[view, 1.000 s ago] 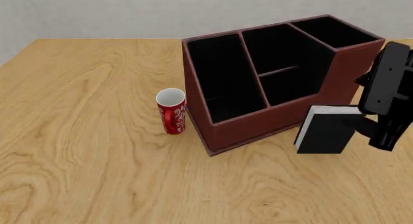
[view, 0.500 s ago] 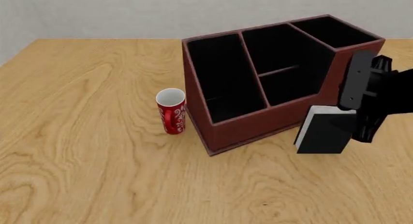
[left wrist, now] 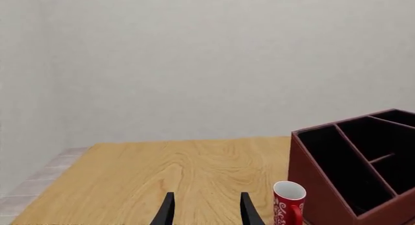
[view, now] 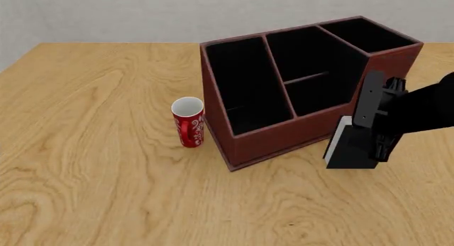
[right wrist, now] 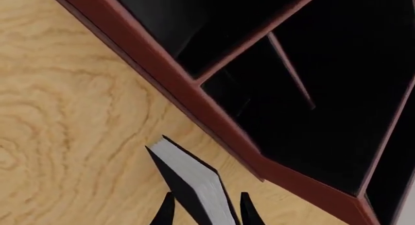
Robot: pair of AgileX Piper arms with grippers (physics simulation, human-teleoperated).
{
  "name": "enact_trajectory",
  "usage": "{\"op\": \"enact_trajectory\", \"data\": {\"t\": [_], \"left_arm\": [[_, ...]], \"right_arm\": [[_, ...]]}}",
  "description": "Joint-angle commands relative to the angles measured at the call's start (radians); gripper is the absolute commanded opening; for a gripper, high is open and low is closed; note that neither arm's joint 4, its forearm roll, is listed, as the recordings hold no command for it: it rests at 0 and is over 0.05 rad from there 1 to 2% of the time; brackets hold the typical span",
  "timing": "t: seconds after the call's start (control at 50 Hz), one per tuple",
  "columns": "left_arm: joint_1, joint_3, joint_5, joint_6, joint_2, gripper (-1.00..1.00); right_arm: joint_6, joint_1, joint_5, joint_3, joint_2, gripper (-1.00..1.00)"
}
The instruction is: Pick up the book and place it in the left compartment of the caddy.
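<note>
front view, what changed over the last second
The right gripper swung in from the right edge toward the book and now straddles its top, one finger on each side; whether it has clamped yet cannot be told. The book, mug and caddy stayed put.

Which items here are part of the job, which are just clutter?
Job: book; caddy; its left compartment; right gripper, fingers either side of the book.
Lying about: red mug; left gripper, holding nothing.
</note>
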Motion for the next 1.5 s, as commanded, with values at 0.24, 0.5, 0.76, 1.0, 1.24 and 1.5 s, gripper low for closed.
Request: {"op": "enact_trajectory", "data": {"t": [0.24,0.5,0.76,1.0,1.24,1.5], "left_arm": [[0.011,0.011,-0.009,-0.006,0.0,1.0],[0.018,0.017,-0.013,-0.008,0.0,1.0],[0.024,0.016,-0.012,-0.014,0.0,1.0],[0.023,0.014,-0.016,-0.015,0.0,1.0],[0.023,0.007,-0.019,-0.02,0.0,1.0],[0.018,0.002,-0.022,-0.031,0.0,1.0]], "right_arm": [[0.025,0.001,0.002,0.048,0.02,1.0],[0.039,-0.008,0.019,0.06,0.029,-1.0],[0.066,0.021,0.077,0.067,-0.014,-1.0],[0.051,0.057,0.148,0.111,-0.112,-1.0],[-0.028,-0.007,0.203,0.101,-0.181,-1.0],[-0.074,-0.052,0.285,0.068,-0.269,-1.0]]}}
